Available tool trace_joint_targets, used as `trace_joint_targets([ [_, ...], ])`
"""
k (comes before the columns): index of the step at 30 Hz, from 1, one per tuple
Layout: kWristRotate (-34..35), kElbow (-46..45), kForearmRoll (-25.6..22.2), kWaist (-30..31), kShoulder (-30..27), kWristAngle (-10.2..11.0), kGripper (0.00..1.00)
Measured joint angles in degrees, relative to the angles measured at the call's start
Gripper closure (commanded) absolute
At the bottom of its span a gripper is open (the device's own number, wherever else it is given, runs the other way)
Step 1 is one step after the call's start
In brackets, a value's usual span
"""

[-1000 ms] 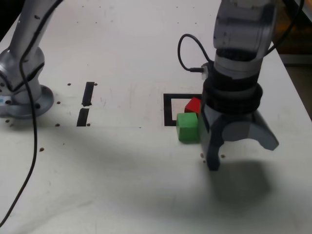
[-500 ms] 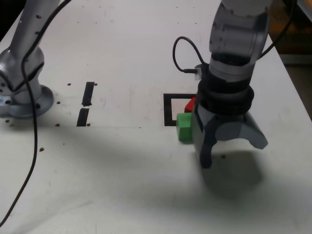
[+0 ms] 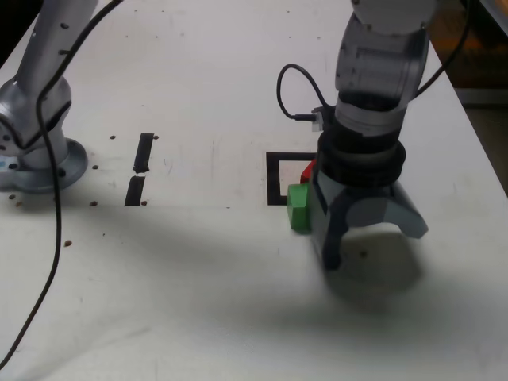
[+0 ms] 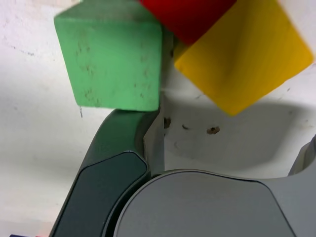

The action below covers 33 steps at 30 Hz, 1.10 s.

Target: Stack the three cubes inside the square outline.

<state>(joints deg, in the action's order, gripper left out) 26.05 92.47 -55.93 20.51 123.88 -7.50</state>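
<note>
In the exterior view the gripper (image 3: 371, 242) hangs low over the white table (image 3: 198, 302) with its two fingers spread wide apart, nothing between them, one finger tip down near the table surface just beside the green cube (image 3: 299, 207). The green cube sits at the near edge of the square outline (image 3: 274, 178), on the exterior view's left of the gripper body, and seems to overlap the tape rather than lie fully inside. A sliver of the red cube (image 3: 307, 170) shows just behind the green one, inside the outline, the rest hidden by the gripper. The yellow cube cannot be seen from here. Two short black tape strips (image 3: 140, 167) lie nearly end to end toward the exterior view's left, near the arm's base (image 3: 40, 163), and a black cable (image 3: 292, 87) loops off the wrist. In the wrist view the green cube (image 4: 111, 57) fills much of the frame, its lower face just beside or touching the dark finger (image 4: 111, 163). The red cube (image 4: 187, 17) sits against the green cube's corner, and the yellow cube (image 4: 244, 57), turned at an angle, lies right beside the red one over the open gap of the jaws.
</note>
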Motion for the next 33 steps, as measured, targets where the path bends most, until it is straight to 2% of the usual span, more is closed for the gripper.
trace_joint_targets([
  [12,0.0,-1.4,0.3,-1.3,-0.7,2.8,0.01],
  [33,-0.5,-5.3,-0.4,-6.1,-2.7,4.5,0.01],
])
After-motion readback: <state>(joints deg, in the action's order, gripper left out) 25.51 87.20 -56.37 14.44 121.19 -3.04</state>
